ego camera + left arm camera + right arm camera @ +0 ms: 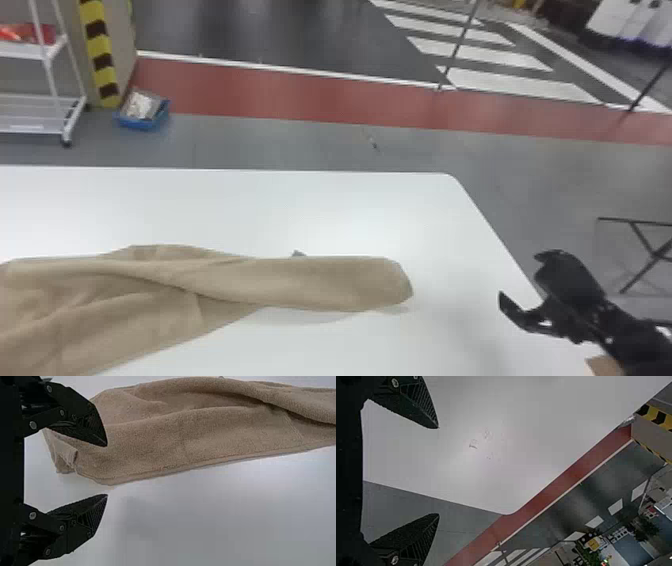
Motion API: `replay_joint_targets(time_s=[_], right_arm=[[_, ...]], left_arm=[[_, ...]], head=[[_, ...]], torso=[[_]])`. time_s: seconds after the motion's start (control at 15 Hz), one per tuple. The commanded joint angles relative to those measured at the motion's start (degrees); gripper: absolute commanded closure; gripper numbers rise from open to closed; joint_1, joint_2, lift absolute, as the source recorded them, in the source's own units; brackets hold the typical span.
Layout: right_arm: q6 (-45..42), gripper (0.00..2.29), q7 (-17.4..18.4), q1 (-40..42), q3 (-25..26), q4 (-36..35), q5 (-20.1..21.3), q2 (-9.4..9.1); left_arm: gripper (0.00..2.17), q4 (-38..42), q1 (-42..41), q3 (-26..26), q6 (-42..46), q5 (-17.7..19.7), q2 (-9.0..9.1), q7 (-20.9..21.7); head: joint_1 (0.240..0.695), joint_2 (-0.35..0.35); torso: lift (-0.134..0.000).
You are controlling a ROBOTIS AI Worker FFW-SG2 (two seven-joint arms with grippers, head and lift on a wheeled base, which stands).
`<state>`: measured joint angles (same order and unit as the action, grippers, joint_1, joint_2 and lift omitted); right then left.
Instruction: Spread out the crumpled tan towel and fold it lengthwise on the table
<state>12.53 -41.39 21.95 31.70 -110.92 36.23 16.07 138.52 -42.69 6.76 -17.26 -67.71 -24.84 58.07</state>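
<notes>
Tan towel [320, 282]: rumpled on tabletop [350, 215], left to centre.
Left hand [107, 470]: part open, empty, near hem [198, 464].
Right hand [520, 276]: wide open, empty, right of towel.
Spreading: pinch hem shallowly, draw outward low and slowly.

Tan towel [310, 280] lies creased on white table [280, 215], broad at left, narrowing to rounded end toward right. Right gripper [520, 276] by table's right edge, fingers spread, apart from towel. Beyond: grey floor [250, 140], red band [275, 95], white stripes [480, 54]. Far left: white wheeled rack [25, 51], striped column [101, 45], blue bin [137, 123] beside it.
</notes>
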Motion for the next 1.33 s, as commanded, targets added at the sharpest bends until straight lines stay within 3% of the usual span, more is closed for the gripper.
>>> replay_joint_targets(time_s=[0.0, 0.4, 0.47, 0.87, 0.93, 1.0, 1.27], right_arm=[[0.1, 0.10, 0.0, -0.1, -0.1, -0.1, 0.0, -0.16], [0.3, 0.10, 0.0, -0.1, 0.2, 0.1, 0.0, -0.08], [0.3, 0.10, 0.0, -0.1, 0.1, 0.1, 0.0, -0.08], [0.3, 0.10, 0.0, -0.2, 0.2, 0.6, 0.0, -0.08], [0.3, 0.10, 0.1, -0.3, 0.3, 0.5, 0.0, -0.08], [0.1, 0.10, 0.1, -0.3, 0.3, 0.5, 0.0, 0.01], [0.1, 0.10, -0.3, -0.9, -1.0, -0.6, 0.7, 0.45]], left_arm=[[0.52, -1.0, 0.1, -1.1, -0.5, -2.9, -0.38, -0.8], [0.52, -4.0, 0.8, -1.0, -2.6, -8.1, -1.79, -3.0], [0.65, -4.4, 0.8, -1.1, -2.6, -8.8, -1.79, -3.1], [0.73, -4.8, 0.9, -1.9, -2.9, -9.5, -1.79, -3.8], [1.12, -4.8, 1.0, -1.9, -2.9, -9.5, -1.79, -3.2], [1.73, -4.8, 1.0, -1.9, -4.5, -9.4, -1.88, -3.8], [1.80, -4.5, 1.3, -1.1, -5.7, -8.1, -1.88, -3.8]], head=[[0.695, -0.315], [0.695, -0.275], [0.695, -0.268], [0.695, -0.249], [0.695, -0.250], [0.695, -0.251], [0.695, -0.242]], torso=[[-0.124], [-0.124], [-0.124], [-0.124], [-0.124], [-0.124], [-0.124]])
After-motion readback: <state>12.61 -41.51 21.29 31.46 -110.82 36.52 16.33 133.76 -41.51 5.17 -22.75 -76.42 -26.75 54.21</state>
